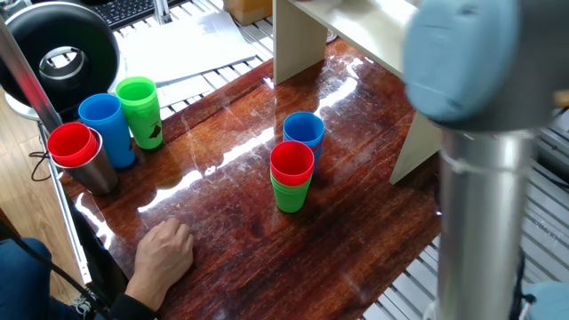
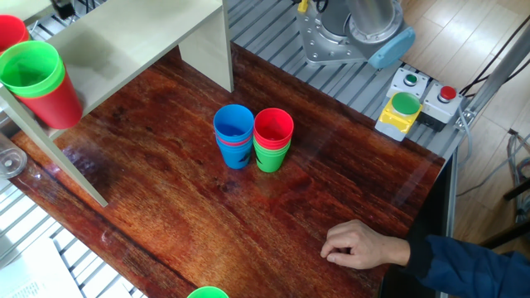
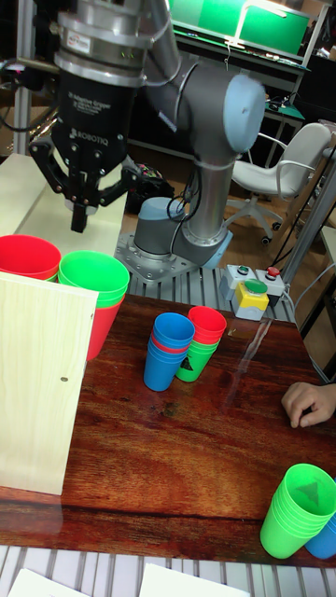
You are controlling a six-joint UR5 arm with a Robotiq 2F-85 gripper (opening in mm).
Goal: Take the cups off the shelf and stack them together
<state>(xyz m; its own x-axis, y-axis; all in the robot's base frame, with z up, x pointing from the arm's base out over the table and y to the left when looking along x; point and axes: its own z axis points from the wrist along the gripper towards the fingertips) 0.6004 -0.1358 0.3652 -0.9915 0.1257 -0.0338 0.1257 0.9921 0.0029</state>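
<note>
2 cup stacks [image 2: 254, 137] (touching) on table [image 2: 182, 207]

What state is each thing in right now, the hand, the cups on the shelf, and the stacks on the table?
hand: closed, empty, above the shelf
green cup on the shelf: upright, nested in a red one
blue-topped stack: upright on the table
red-topped stack: upright, touching the blue-topped one
person's hand: resting on the table
</note>
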